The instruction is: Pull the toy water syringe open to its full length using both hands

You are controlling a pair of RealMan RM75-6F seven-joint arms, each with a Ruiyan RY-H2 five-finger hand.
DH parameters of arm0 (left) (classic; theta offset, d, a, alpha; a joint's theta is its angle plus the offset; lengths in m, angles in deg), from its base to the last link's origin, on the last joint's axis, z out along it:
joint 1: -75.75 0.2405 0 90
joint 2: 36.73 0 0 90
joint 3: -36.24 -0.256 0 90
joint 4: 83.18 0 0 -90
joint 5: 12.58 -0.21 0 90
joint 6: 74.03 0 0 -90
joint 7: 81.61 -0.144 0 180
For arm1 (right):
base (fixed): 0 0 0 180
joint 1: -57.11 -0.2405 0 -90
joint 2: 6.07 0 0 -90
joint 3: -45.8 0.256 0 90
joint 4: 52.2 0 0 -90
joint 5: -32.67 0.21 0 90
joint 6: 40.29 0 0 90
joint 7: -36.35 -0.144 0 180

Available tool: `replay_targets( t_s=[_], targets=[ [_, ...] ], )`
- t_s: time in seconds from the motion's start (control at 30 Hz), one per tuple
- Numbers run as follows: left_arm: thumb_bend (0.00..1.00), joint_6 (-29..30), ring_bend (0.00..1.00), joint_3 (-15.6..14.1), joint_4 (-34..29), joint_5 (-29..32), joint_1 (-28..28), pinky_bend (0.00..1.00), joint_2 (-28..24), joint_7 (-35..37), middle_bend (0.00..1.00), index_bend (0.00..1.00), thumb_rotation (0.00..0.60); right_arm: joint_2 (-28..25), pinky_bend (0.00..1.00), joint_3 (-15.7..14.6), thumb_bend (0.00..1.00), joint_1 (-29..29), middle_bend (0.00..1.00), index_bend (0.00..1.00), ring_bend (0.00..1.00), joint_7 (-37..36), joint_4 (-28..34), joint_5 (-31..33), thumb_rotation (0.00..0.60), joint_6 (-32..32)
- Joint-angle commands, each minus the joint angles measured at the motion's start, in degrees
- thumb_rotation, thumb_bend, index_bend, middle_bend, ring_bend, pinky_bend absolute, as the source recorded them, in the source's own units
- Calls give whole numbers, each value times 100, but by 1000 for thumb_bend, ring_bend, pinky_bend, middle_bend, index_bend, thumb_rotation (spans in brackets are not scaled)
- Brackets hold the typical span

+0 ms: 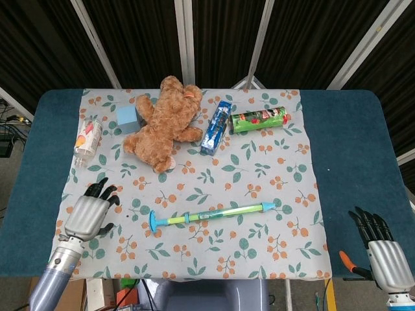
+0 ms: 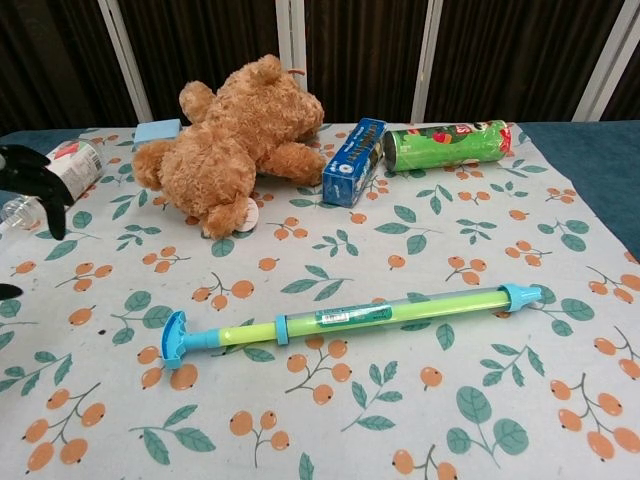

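Your table point(image 1: 350, 149) is covered by a leaf-and-berry patterned cloth point(image 1: 272, 175), and along its far side lie a brown teddy bear point(image 1: 165, 123), a green snack tube point(image 1: 259, 120), a blue box point(image 1: 216, 127) and a clear plastic bottle point(image 1: 87, 139), all well apart from your work. The toy water syringe point(image 1: 213, 214) lies alone on the near part of the cloth, roughly crosswise in front of you, its T-shaped handle point(image 2: 174, 339) pointing to your left and its capped nozzle end point(image 2: 520, 296) to your right; the plunger rod shows only a short way out of the barrel, so it reads as not yet pulled out. Your left hand point(image 1: 87, 214) hovers over the left part of the cloth, near the handle end but apart from it, fingers spread and holding nothing. Your right hand point(image 1: 384, 251) is held up by the near right corner of the table, well away from the syringe, fingers also apart and empty. You look to be at the approach step, with no grasp made. Next, bring your left hand onto the handle, carry your right across to the barrel, close both firmly, then draw them apart along the syringe's own line.
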Motion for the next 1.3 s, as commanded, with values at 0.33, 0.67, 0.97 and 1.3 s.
replay_targets(
  t_s=[0.33, 0.67, 0.97, 1.3],
  targets=[
    [307, 577, 37, 331, 214, 1609, -893, 153, 1464, -1262, 190, 415, 600, -21, 0, -4, 334, -10, 0, 0, 0, -72, 19, 27, 600, 25],
    [307, 1035, 37, 362, 540, 2130, -1259, 153, 2084, -1678, 189, 433, 600, -44, 0, -17, 334, -25, 0, 0, 0, -187, 29, 22, 600, 47],
    [307, 1125, 37, 463, 850, 2575, -1552, 153, 2574, -1654, 189, 443, 600, -45, 0, -23, 333, -37, 0, 0, 0, -213, 36, 13, 600, 62],
    [326, 1221, 37, 369, 998, 2698, -1746, 153, 2866, -1626, 189, 452, 600, -58, 0, -30, 333, -44, 0, 0, 0, -257, 45, 20, 600, 75]
  ],
)
